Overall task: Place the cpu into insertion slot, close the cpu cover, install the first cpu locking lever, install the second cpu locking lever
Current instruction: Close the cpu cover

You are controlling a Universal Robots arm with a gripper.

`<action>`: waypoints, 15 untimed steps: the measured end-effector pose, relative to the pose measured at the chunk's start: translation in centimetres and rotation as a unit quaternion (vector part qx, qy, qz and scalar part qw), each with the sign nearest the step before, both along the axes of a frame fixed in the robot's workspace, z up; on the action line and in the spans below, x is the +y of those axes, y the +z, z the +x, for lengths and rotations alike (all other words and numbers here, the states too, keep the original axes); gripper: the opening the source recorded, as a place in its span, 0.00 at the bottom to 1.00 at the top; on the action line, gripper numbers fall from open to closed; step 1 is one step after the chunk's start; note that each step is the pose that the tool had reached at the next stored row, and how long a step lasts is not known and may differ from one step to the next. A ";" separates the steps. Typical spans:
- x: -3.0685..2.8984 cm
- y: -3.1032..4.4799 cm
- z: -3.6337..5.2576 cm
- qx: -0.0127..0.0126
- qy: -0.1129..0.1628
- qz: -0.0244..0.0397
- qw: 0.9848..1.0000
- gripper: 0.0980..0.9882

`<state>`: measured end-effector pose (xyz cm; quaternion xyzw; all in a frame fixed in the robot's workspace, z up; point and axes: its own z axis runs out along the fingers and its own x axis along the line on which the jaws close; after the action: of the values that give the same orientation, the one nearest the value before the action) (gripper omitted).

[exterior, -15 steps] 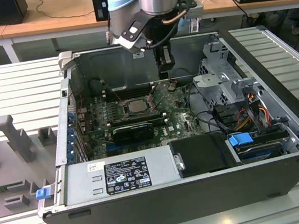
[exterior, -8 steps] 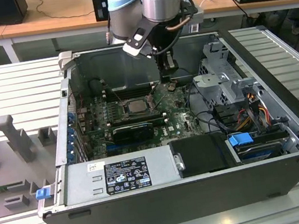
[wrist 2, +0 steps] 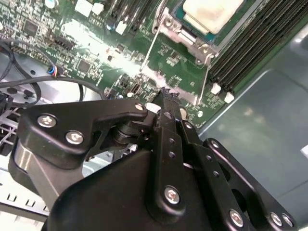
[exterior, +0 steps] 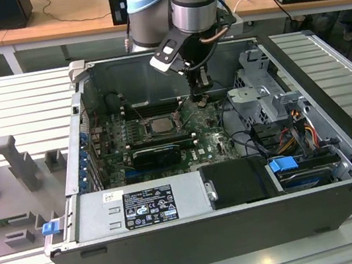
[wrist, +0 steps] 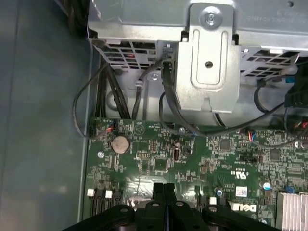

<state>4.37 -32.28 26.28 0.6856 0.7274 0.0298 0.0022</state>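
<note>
Gripper [wrist 2: 166, 96] pinched together | second wrist view: cpu [wrist 2: 211, 12] nearby | first wrist view: metal bracket [wrist: 207, 62]

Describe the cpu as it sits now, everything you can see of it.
The cpu is a small flat square chip with a pale, matte, silvery-beige metal top. It lies flat in the socket on the green motherboard, with metal bordering its edges in the second wrist view. Nothing rests on its top. The gripper hangs apart from it, toward the exterior view's right.
</note>
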 end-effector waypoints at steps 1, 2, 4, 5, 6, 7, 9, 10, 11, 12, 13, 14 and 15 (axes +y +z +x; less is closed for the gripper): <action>0.01 -0.05 0.23 0.002 0.000 0.000 1.000 0.01; 0.01 -0.14 0.56 0.004 0.000 0.000 1.000 0.01; 0.02 -0.48 0.71 0.005 0.001 0.000 1.000 0.01; 0.02 -0.90 0.68 0.005 0.002 0.000 1.000 0.01; 0.02 -0.98 0.51 0.006 0.003 0.000 1.000 0.01; 0.02 -0.99 0.32 0.006 0.003 0.000 1.000 0.01; 0.02 -0.99 0.26 0.006 0.004 0.000 1.000 0.01; 0.02 -1.00 0.24 0.006 0.004 0.000 1.000 0.01; 0.02 -1.00 0.23 0.006 0.004 0.000 1.000 0.01; 0.02 -1.00 0.19 0.006 0.004 0.000 1.000 0.01; 0.02 -0.99 0.13 0.006 0.004 0.000 1.000 0.01; 0.02 -0.99 0.00 0.006 0.004 0.000 1.000 0.01; 0.02 -1.00 -0.08 0.006 0.004 0.000 1.000 0.01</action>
<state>4.29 -32.26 25.28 0.6826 0.7303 0.0257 -0.0028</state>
